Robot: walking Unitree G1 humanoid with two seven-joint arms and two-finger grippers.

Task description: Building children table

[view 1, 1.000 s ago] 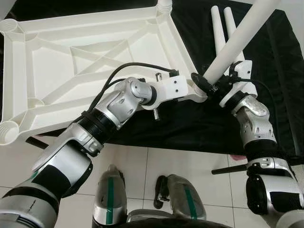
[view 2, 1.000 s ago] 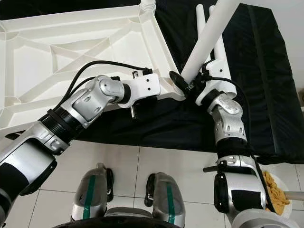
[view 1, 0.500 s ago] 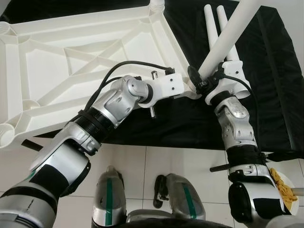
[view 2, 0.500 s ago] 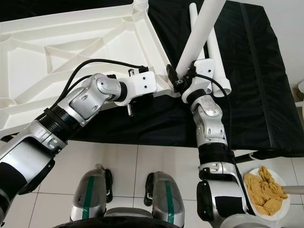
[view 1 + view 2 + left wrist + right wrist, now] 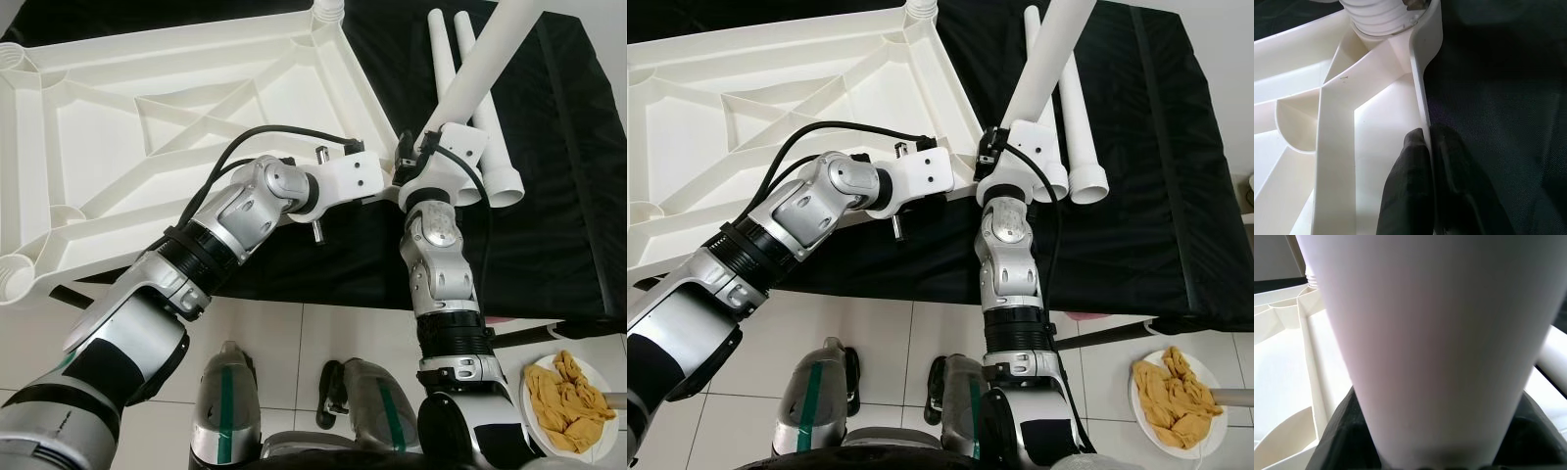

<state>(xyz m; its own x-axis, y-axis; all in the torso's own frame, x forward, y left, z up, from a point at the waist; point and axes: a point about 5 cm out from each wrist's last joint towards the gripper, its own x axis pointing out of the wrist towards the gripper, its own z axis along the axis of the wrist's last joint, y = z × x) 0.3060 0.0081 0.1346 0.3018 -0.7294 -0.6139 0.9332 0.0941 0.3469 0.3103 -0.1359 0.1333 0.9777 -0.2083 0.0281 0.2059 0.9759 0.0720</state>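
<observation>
Nearest the robot, the left gripper (image 5: pixel 1425 147) pinches the thin side rim of the upturned white ribbed plastic tabletop (image 5: pixel 147 127), one black finger (image 5: pixel 1405 186) on each face. The grip is narrow, and I judge a sideways shove could slide it along that rim or flex the wall.

Just beside it, the right gripper (image 5: pixel 423 162) clasps the thick end of a white tapered plastic leg (image 5: pixel 480 73), fingers closed around it; the leg leans up and away over the near corner of the tabletop. The likely fault is a skewed entry — a tilted leg would catch the socket edge and lever the tabletop off the black cloth-covered surface (image 5: pixel 558 196).

The two wrists sit close together, leaving little room between them. Two more white legs (image 5: pixel 480 127) lie just right of the held one, so a rightward swing could knock them. Farther off, the ribbed corner socket (image 5: pixel 1381 17) stands open — and the black cloth beyond the spare legs offers free room.
</observation>
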